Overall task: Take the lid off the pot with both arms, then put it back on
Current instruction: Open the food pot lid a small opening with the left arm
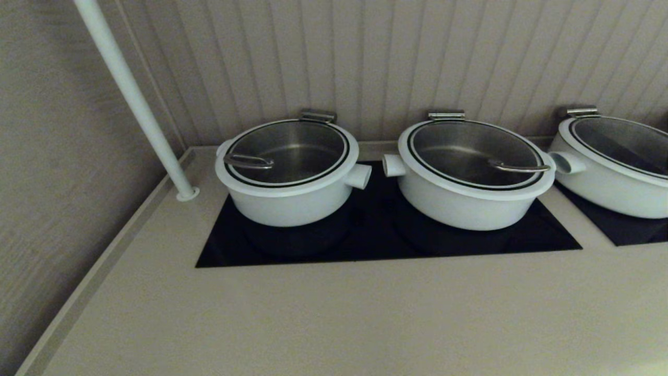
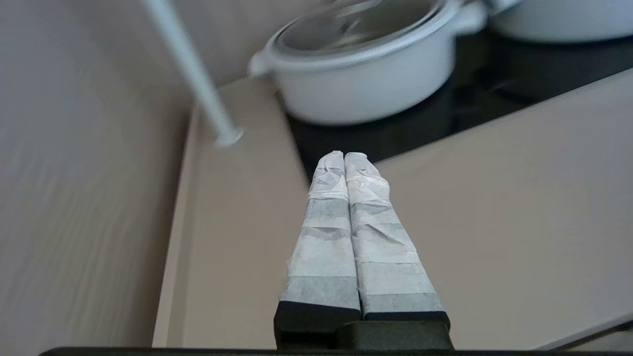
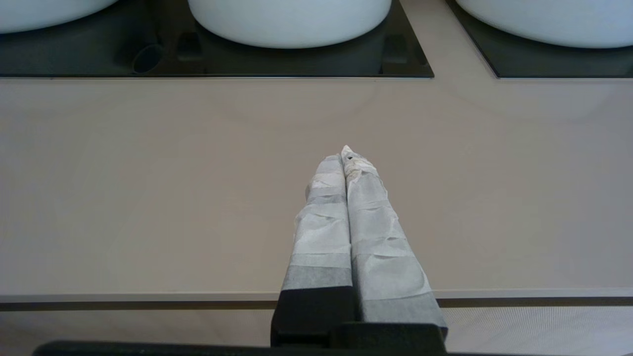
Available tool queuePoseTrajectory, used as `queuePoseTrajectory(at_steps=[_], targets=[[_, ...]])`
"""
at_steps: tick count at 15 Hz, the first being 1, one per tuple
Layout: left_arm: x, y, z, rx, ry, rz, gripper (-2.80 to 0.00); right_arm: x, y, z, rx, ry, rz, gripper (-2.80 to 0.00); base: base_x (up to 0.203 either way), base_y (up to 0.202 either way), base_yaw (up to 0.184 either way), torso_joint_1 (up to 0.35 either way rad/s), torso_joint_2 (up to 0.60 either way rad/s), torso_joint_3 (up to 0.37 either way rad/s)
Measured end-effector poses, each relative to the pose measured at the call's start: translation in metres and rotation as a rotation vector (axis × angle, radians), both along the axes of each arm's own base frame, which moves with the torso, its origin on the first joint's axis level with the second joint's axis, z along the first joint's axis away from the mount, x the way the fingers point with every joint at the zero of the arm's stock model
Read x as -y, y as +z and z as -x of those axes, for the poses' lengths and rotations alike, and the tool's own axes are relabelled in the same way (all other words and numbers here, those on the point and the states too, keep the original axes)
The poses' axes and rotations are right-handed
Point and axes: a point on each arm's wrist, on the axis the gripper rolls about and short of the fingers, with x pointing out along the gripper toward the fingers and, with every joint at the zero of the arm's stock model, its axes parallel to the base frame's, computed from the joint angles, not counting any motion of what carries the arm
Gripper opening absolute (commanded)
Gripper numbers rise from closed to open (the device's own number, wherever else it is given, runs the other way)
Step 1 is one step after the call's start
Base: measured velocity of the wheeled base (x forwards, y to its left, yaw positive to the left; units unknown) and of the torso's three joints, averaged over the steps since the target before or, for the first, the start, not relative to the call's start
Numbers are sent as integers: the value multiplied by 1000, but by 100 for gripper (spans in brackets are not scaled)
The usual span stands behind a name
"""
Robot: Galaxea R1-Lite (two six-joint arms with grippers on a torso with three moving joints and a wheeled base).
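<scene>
Three white pots stand in a row; the leftmost, narrower-looking one is the pot (image 1: 287, 203), on a black cooktop (image 1: 376, 240). The lid (image 1: 292, 151) sits closed on it, clear glass with a white rim, black ring and a steel wire handle (image 1: 249, 162) on its left side. The pot (image 2: 366, 89) and lid (image 2: 356, 24) also show in the left wrist view. My left gripper (image 2: 344, 155) is shut and empty, over the counter short of the pot. My right gripper (image 3: 344, 154) is shut and empty, near the counter's front edge. Neither gripper shows in the head view.
Two twin white pots with lids stand to the right, one in the middle (image 1: 469, 198) and one at the far right (image 1: 610, 183). A slanted white pole (image 1: 130, 94) meets the counter left of the pot. Walls close the left and back sides. The beige counter (image 1: 334, 313) runs in front.
</scene>
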Motion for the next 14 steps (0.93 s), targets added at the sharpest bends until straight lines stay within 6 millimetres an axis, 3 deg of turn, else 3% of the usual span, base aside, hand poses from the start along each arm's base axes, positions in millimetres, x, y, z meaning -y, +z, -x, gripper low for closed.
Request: queuePoseTrajectory(at_steps=[6, 14], targets=[[4, 66, -19, -38, -212, -25, -280, 0, 0, 0, 0, 0, 0, -280, 0, 0, 0, 0, 0, 0], [10, 83, -77, -193, -384, -23, -280, 0, 0, 0, 0, 0, 0, -280, 0, 0, 0, 0, 0, 0]])
